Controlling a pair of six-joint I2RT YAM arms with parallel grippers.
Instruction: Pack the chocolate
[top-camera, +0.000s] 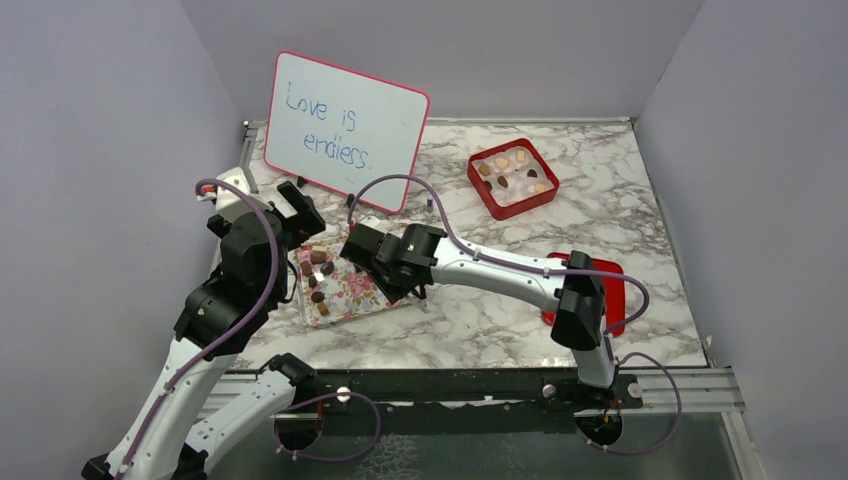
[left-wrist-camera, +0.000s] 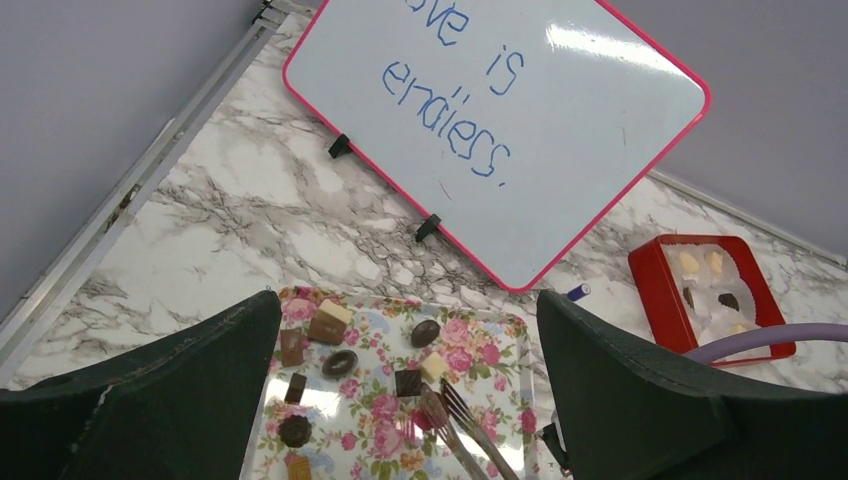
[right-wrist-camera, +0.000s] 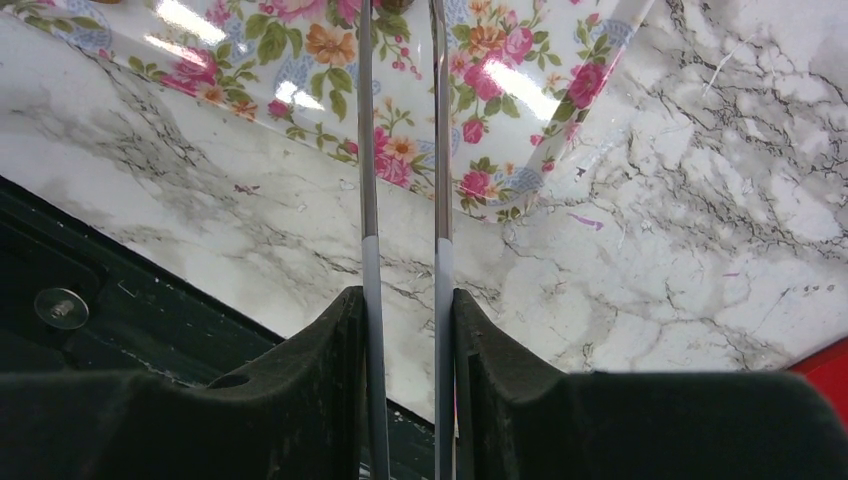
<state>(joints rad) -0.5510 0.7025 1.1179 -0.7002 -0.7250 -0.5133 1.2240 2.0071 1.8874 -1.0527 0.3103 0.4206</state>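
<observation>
some small brown and tan chocolates (top-camera: 502, 163) sit in the red square box (top-camera: 481, 189), about ten more wait on the pink floral tray (left-wrist-camera: 385, 405); right gripper (right-wrist-camera: 405, 300) clamps thin metal tweezers (right-wrist-camera: 367, 200), left gripper (left-wrist-camera: 408, 310) spread wide

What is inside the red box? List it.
The red box holds a white lining and several chocolates, tan and dark brown. What lies under the lining cannot be seen.

Marble counter (top-camera: 470, 310); a floral tray (top-camera: 350, 295) lies near left; a whiteboard (top-camera: 345, 130) stands far left; a red box (top-camera: 532, 203) far right; a flat red piece (top-camera: 615, 290) near right.
</observation>
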